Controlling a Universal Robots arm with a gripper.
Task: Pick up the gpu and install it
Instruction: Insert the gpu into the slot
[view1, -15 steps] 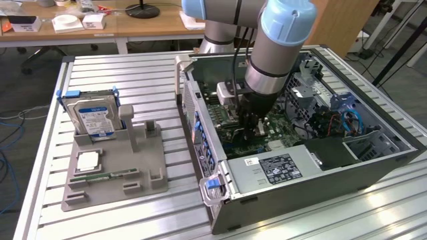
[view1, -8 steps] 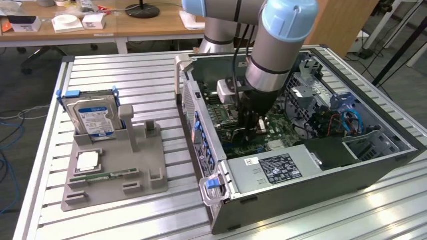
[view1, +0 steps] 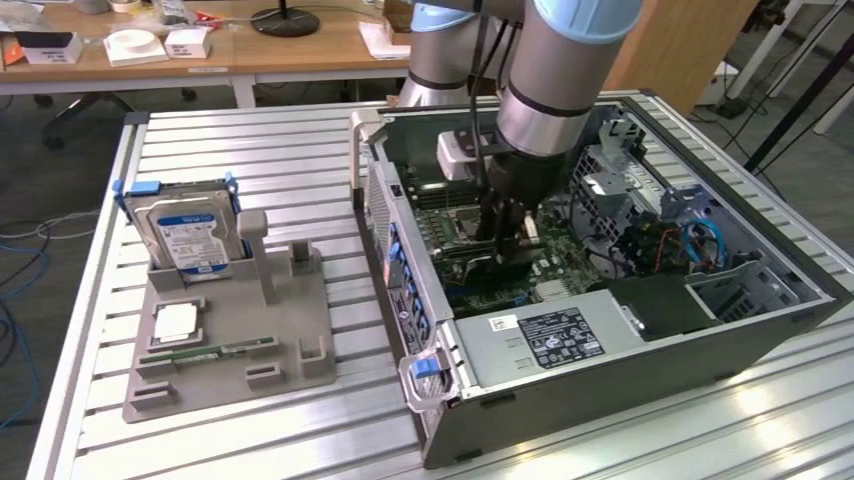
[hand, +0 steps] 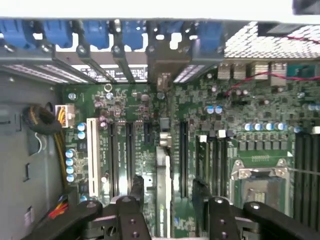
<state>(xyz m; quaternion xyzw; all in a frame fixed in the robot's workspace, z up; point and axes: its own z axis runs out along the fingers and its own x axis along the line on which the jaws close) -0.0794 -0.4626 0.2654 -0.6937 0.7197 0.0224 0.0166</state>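
Observation:
The gpu (hand: 162, 175) stands edge-on in a motherboard slot inside the open computer case (view1: 627, 330), and its metal end bracket (hand: 163, 62) meets the case's rear slot wall. My gripper (hand: 168, 189) straddles the card from above. Its black fingers (hand: 137, 186) stand open, one on each side, with a small gap to the card. In the exterior view the gripper (view1: 507, 255) reaches down over the green motherboard (view1: 461, 275) and hides part of the card.
A grey fixture (view1: 287, 345) on the slatted table, at the exterior view's left, holds a hard drive (view1: 187, 235), a processor chip (view1: 178, 325) and a memory stick (view1: 207, 352). Inside the case are the power supply (view1: 554, 335), the processor socket (hand: 260, 175) and a white slot (hand: 92, 155).

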